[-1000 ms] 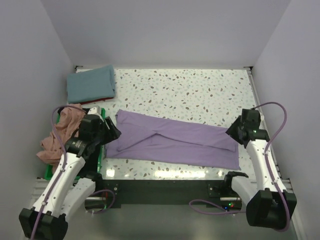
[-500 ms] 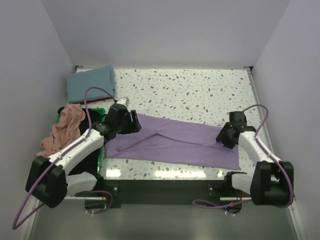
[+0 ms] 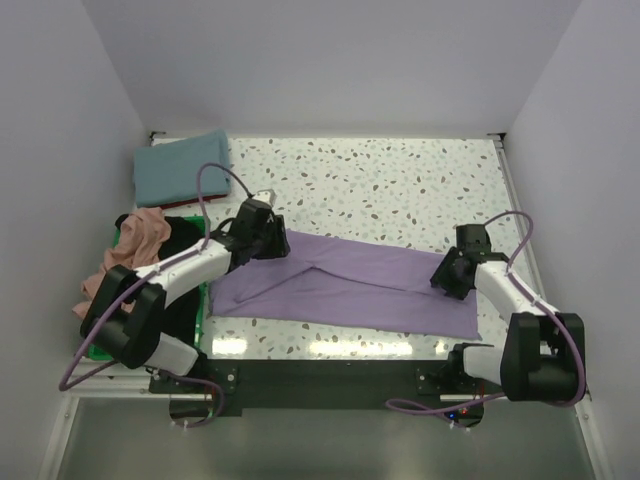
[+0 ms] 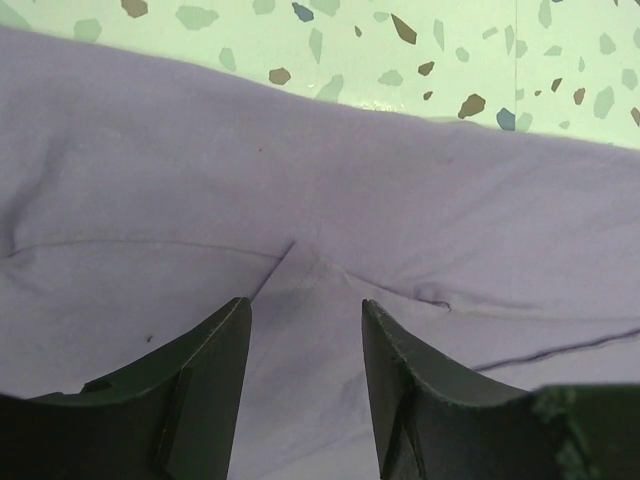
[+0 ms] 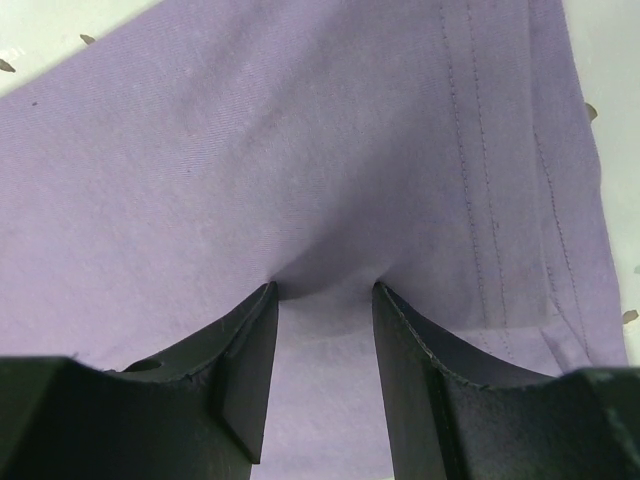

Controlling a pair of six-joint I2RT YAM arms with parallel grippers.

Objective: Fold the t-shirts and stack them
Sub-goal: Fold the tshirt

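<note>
The lavender t-shirt (image 3: pixel 350 285) lies as a long flat strip across the front of the table. It fills the left wrist view (image 4: pixel 300 170) and the right wrist view (image 5: pixel 300 140). My left gripper (image 3: pixel 275 243) is open low over its upper left end, with a fold corner between the fingers (image 4: pixel 304 302). My right gripper (image 3: pixel 446 276) is open with both tips pressed into its right end, dimpling the cloth between them (image 5: pixel 324 287). A folded teal shirt (image 3: pixel 182 168) lies at the back left. A salmon pink shirt (image 3: pixel 128 255) and a black one (image 3: pixel 183 232) are bunched at the left.
The green bin (image 3: pixel 93 347) at the left front holds the pink and black shirts. White walls close in the speckled table (image 3: pixel 380 180) on three sides. A stitched hem (image 5: pixel 480 160) runs along the shirt's right end.
My left arm has swung from over the bin to the right onto the shirt's left end. My right gripper has moved inward and down onto the shirt's right end.
</note>
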